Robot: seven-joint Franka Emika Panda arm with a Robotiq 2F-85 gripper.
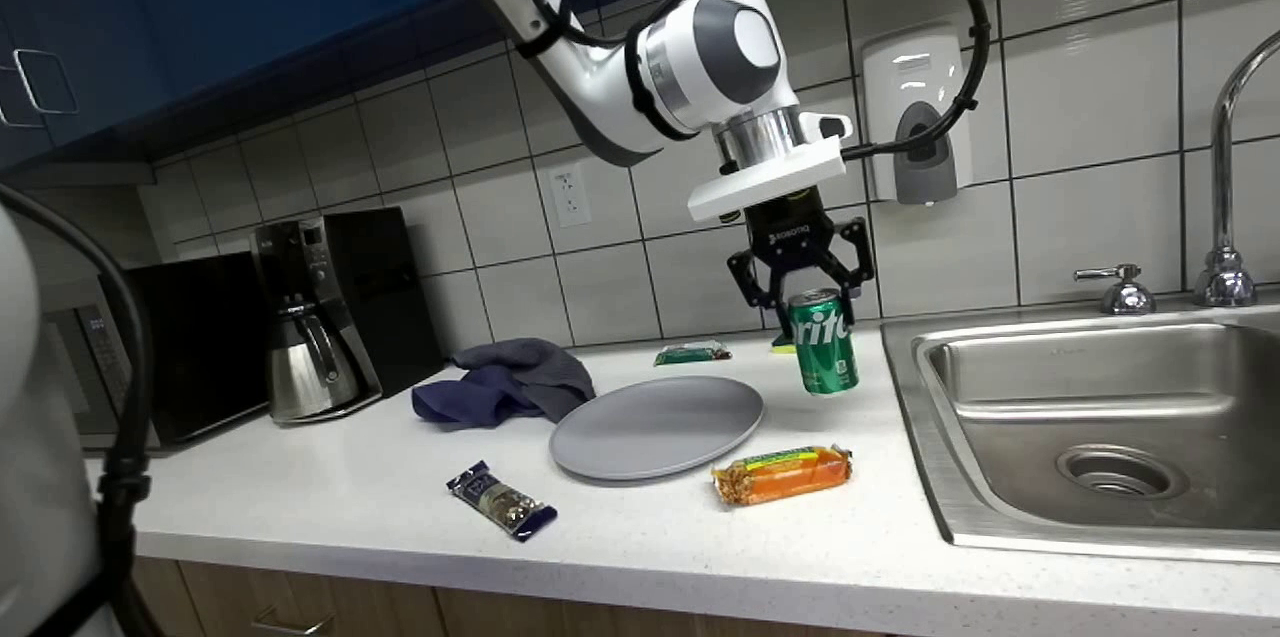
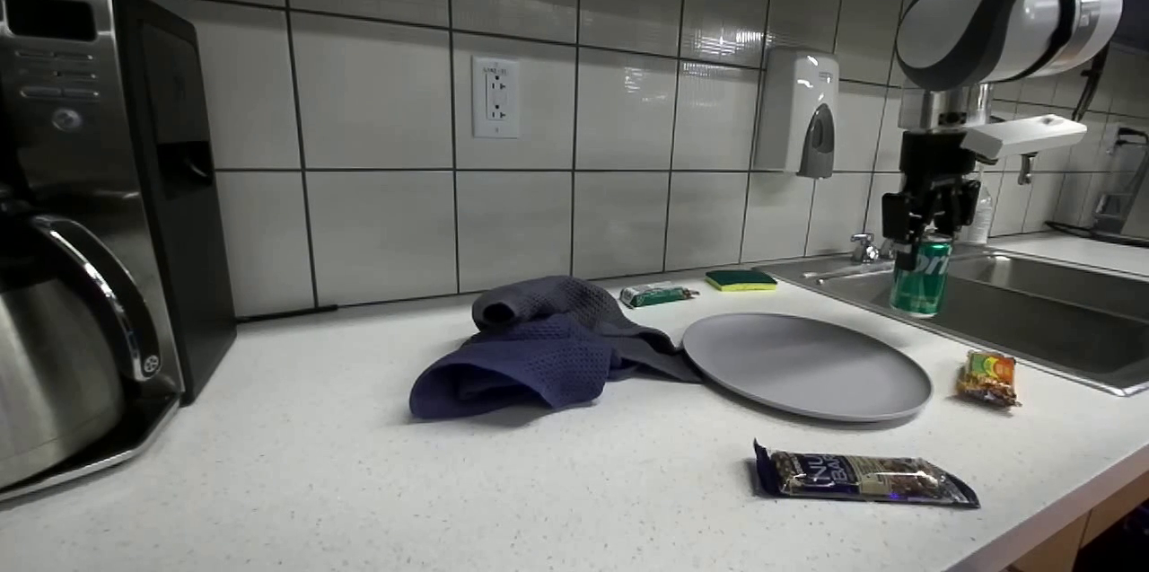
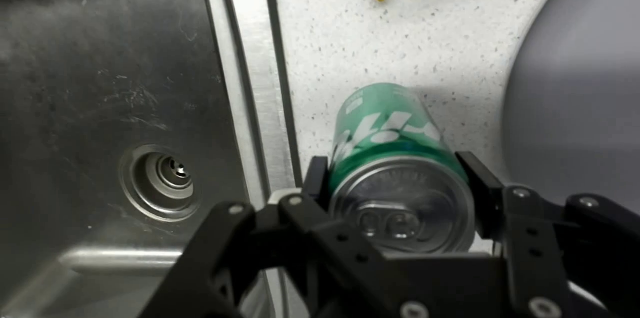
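Observation:
My gripper (image 1: 818,319) is shut on a green Sprite can (image 1: 826,359), with one finger on each side near its top. The can is slightly tilted and hangs a little above the white counter. The gripper (image 2: 925,250) and the can (image 2: 919,292) also show in an exterior view. In the wrist view the fingers (image 3: 395,170) touch both sides of the can (image 3: 387,118), its lid facing the camera. A grey plate (image 1: 655,429) lies beside it. An orange snack packet (image 1: 785,475) lies between the plate and the sink. The can's underside is hidden in the wrist view.
A steel sink (image 1: 925,457) with a faucet (image 1: 1222,177) borders the counter. A nut bar (image 2: 862,476), a crumpled blue-grey cloth (image 2: 556,352), a green packet (image 2: 657,294) and a sponge (image 2: 741,280) lie on the counter. A coffee maker (image 1: 345,307) stands at the far end.

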